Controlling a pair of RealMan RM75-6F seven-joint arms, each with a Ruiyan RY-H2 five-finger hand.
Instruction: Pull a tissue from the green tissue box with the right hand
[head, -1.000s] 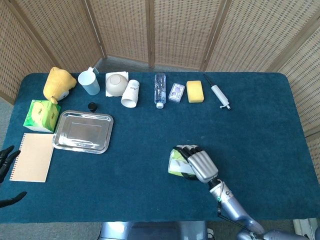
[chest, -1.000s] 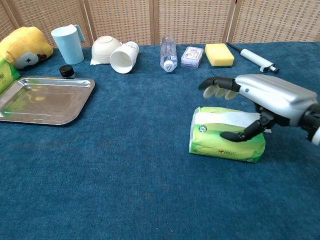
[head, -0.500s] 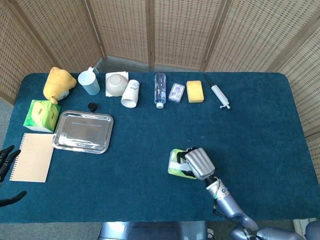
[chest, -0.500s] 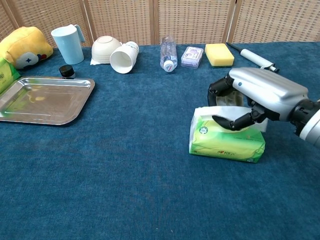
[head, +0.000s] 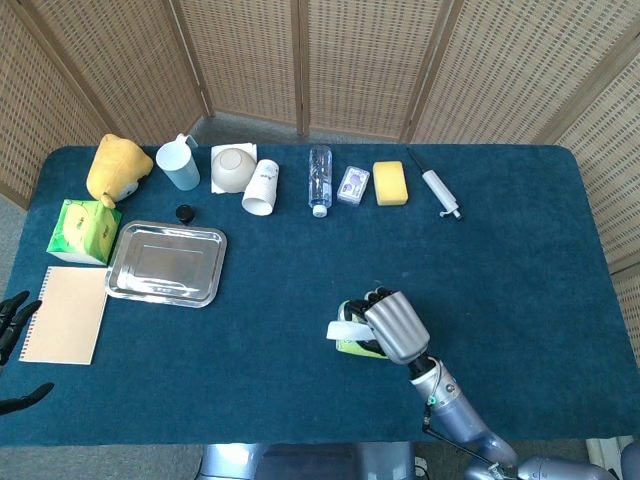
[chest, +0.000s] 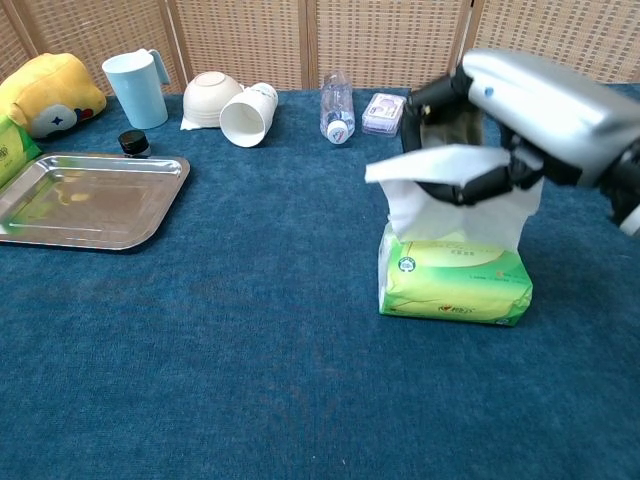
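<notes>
Your right robot hand (chest: 500, 130) pinches a white tissue (chest: 450, 205) lifted above the green tissue box (chest: 455, 282), which sits on the tabletop (chest: 250, 350). You look mid-pull; next, I'd lift higher until the sheet clears the slot.

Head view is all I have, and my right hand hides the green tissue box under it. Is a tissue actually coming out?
Observer: Yes. In the chest view the right hand grips a white tissue drawn up above the green tissue box.
Operator: Is it free of the box?
Observer: Not yet. The tissue's lower end reaches down to the box top.
Operator: Is the box off the table?
Observer: No, it sits flat on the table.
</notes>
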